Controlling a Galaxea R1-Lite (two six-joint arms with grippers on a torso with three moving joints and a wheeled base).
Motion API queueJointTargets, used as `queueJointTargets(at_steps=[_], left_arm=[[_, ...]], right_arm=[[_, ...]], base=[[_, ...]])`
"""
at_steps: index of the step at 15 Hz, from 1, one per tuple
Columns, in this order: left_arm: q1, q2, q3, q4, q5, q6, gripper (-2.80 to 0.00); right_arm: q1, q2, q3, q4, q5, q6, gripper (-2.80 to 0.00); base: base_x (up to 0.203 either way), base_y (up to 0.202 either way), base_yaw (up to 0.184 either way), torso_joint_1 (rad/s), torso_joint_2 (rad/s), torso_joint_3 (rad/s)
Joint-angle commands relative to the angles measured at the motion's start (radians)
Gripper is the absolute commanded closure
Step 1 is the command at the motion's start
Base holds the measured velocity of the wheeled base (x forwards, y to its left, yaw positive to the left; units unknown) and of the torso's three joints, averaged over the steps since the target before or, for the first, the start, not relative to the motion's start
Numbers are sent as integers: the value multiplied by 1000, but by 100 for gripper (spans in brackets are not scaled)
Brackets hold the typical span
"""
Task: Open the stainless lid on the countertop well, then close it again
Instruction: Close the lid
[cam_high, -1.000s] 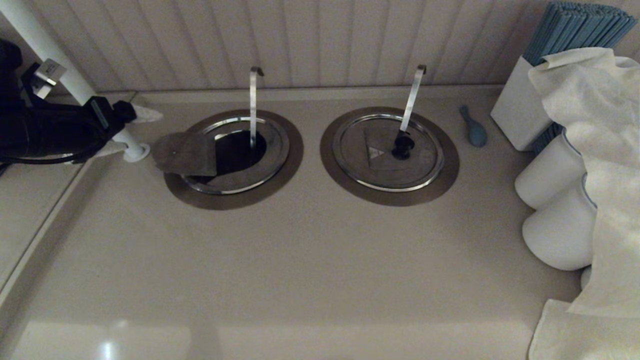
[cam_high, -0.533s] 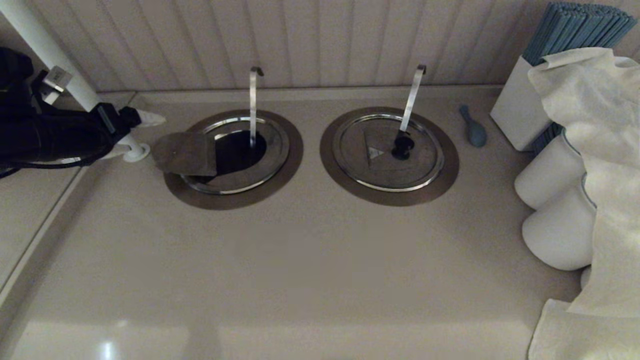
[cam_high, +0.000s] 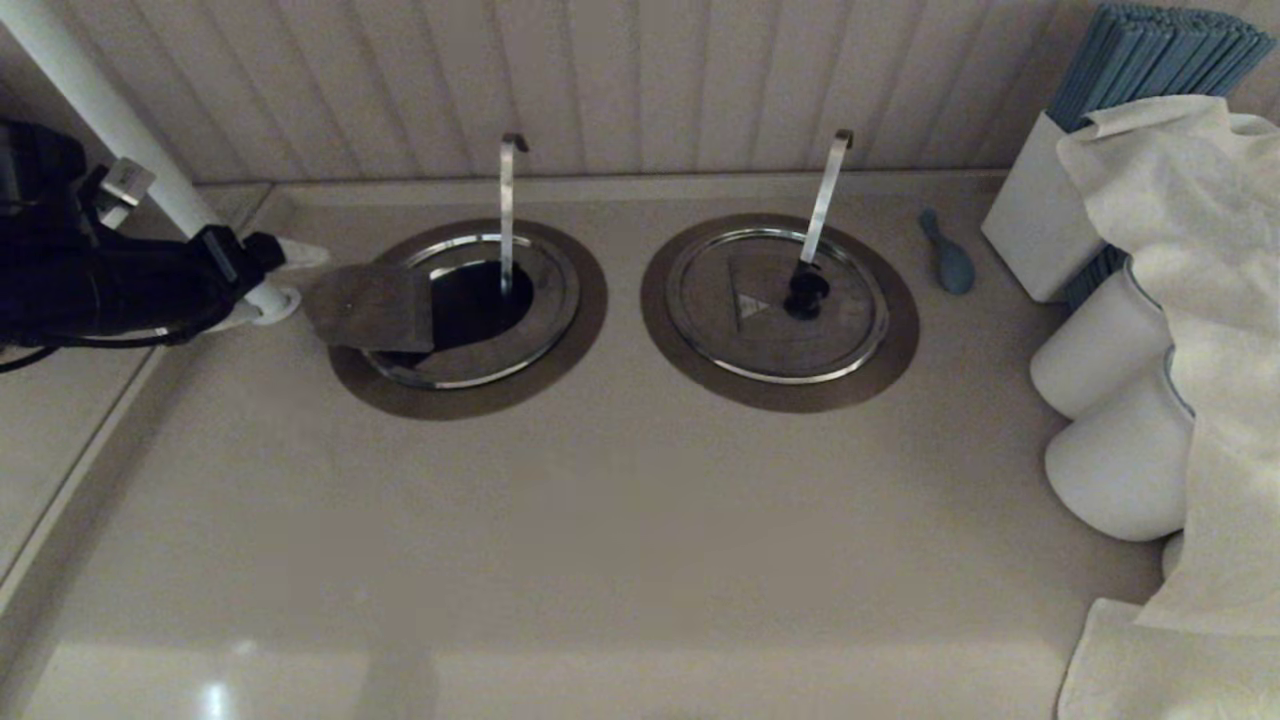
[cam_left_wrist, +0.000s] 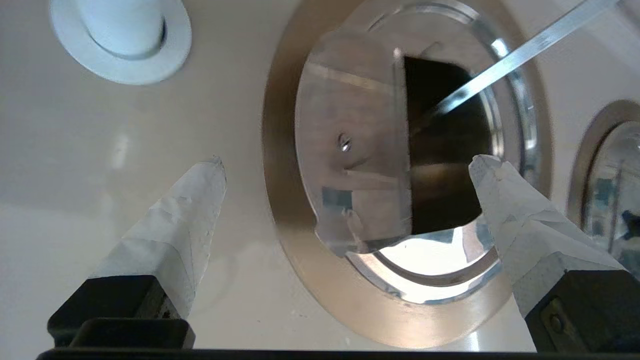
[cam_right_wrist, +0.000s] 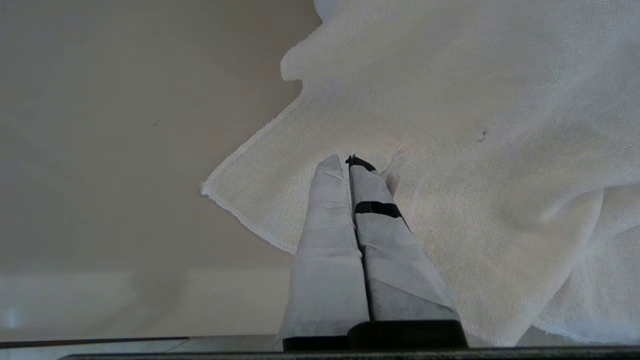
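The stainless lid (cam_high: 520, 335) lies on the left countertop well (cam_high: 468, 306), whose dark hole is exposed. Its hinged flap (cam_high: 370, 307) is folded back to the left, underside up, with a small screw showing on the flap (cam_left_wrist: 350, 100). The slim upright hook-topped handle (cam_high: 507, 200) rises out of the opening. My left gripper (cam_high: 268, 285) hovers open just left of the flap, touching nothing; in the left wrist view the left gripper (cam_left_wrist: 347, 165) frames the flap and hole. My right gripper (cam_right_wrist: 350, 162) is shut over a white cloth, out of the head view.
The twin lid (cam_high: 770, 330), closed with its black knob and slanted handle, sits to the right. A white post (cam_high: 120, 130) and its base stand beside my left gripper. A blue spoon (cam_high: 948, 255), white jars (cam_high: 1100, 350), a draped cloth (cam_high: 1200, 250) and a box of blue sticks (cam_high: 1040, 220) crowd the right.
My left arm has drifted slightly nearer and to the right, towards the folded flap. The flap and the handle have not moved.
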Motion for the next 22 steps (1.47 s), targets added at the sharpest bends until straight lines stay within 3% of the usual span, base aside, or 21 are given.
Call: queueJointTargets(at_steps=[1, 8, 16, 22], left_arm=[[-1, 26, 2, -1, -3, -3, -280], [-34, 55, 13, -71, -2, -13, -280], [-115, 40, 21, -81, 1, -62, -280], [-130, 7, 21, -86, 1, -78, -280]], right_arm=[[0, 2, 1, 0, 0, 0, 0], [0, 2, 0, 0, 0, 0, 0], [0, 2, 1, 0, 0, 0, 0], [0, 2, 0, 0, 0, 0, 0]], base=[[0, 0, 0, 0, 0, 0], [0, 0, 0, 0, 0, 0], [0, 0, 0, 0, 0, 0], [0, 0, 0, 0, 0, 0]])
